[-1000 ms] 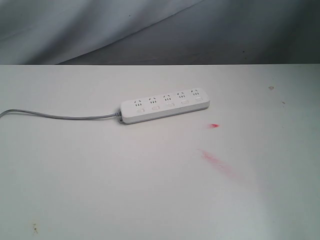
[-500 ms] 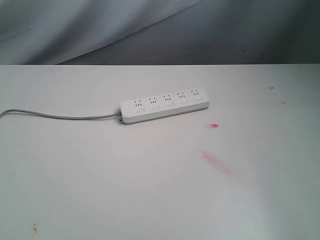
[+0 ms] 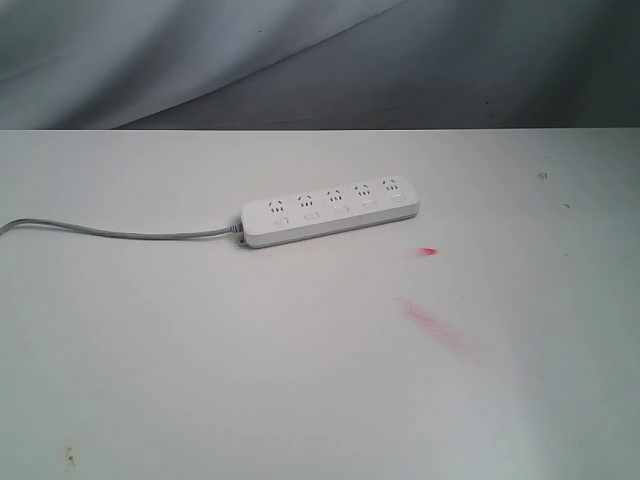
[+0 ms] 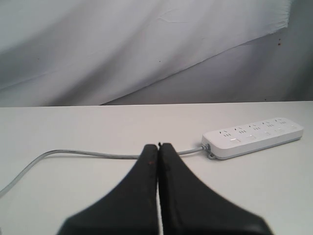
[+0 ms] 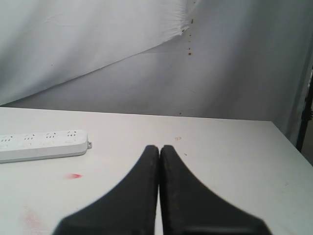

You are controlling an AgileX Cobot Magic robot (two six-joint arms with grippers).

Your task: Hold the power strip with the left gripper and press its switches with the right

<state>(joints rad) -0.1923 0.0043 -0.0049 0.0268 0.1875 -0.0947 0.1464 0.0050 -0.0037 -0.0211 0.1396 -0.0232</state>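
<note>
The white power strip [image 3: 330, 211] lies flat on the white table, its grey cord [image 3: 120, 232] running off to the left. Its row of small white switches [image 3: 340, 210] runs along the near side of the sockets. Neither arm shows in the exterior view. In the left wrist view my left gripper [image 4: 159, 146] is shut with nothing in it, well short of the power strip [image 4: 254, 138] and just in front of the cord [image 4: 98, 154]. Over bare table in the right wrist view, my right gripper [image 5: 159, 148] is shut and empty, far from the power strip [image 5: 41, 145].
Red smears mark the table [image 3: 300, 380] near the strip: a small one [image 3: 429, 252] and a longer streak [image 3: 435, 327]. A grey-white cloth backdrop [image 3: 320, 60] hangs behind the table's far edge. The table's right edge [image 5: 288, 147] shows in the right wrist view.
</note>
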